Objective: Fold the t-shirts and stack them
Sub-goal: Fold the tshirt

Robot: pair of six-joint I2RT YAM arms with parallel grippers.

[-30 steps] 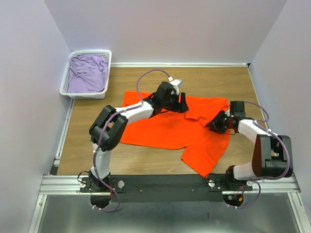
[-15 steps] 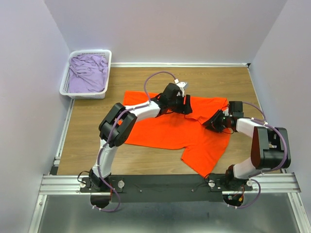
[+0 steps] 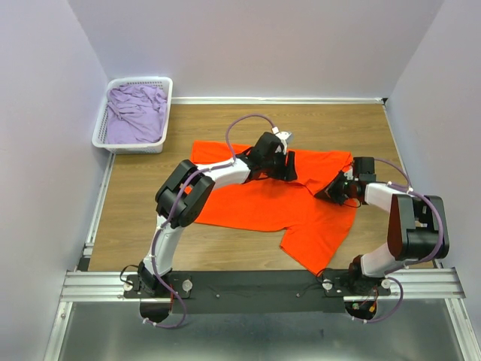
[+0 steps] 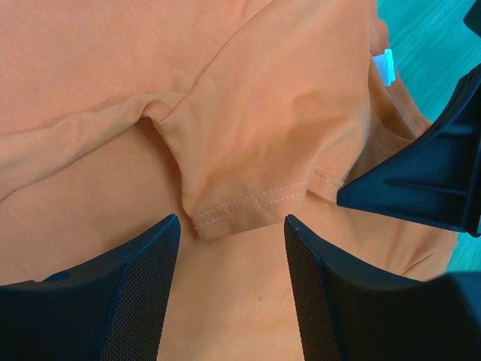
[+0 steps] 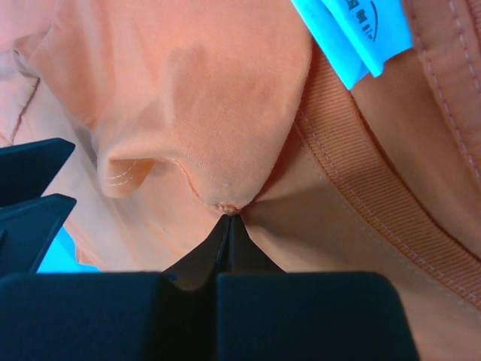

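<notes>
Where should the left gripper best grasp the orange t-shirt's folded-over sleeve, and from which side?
Probably the sleeve's stitched hem, approached from above at its open end: it lies flat on the orange t-shirt as a loose flap, right ahead of the open left gripper.

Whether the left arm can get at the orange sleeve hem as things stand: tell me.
Probably yes: the left gripper hangs open astride the sleeve hem, nothing between; the right gripper, shut on orange t-shirt cloth, sits beside.
</notes>
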